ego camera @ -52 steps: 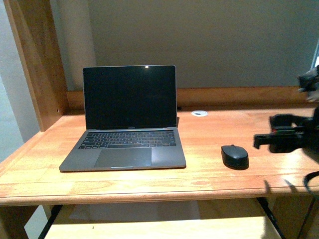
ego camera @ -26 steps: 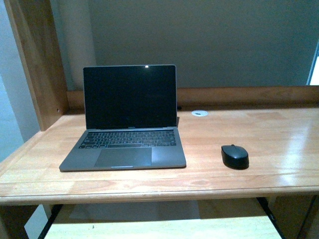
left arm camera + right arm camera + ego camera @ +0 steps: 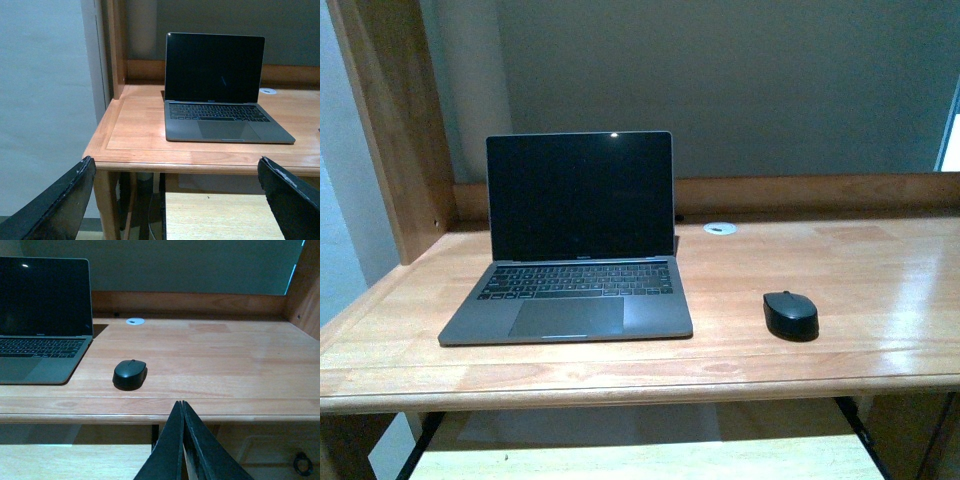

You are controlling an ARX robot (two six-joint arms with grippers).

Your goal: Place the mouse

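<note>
Your mouse (image 3: pixel 791 315) sits flat on the wooden desk (image 3: pixel 880 270), to the right of the open laptop (image 3: pixel 575 245) and set a little apart from its right edge, near the desk's front edge. Nothing is touching it. In the right wrist view you see the same mouse (image 3: pixel 130 374) lying just right of the laptop's (image 3: pixel 42 320) palm rest corner, with bare wood all round it.

Your right gripper (image 3: pixel 184 440) is closed, its two dark fingers pressed together with nothing between them; it hangs in front of the desk's near edge, below the tabletop level, well clear of the mouse. Your left gripper (image 3: pixel 175 200) is spread wide, its fingers (image 3: pixel 60 205) showing at the two lower corners of the left wrist view with empty space between them; it too sits in front of the desk, off toward the left end, facing the laptop (image 3: pixel 220 90).

Neither arm appears in the front view. The laptop screen is dark, lid upright. A small white round grommet (image 3: pixel 720 228) lies in the desk surface near the far rail, behind the mouse and right of the laptop
</note>
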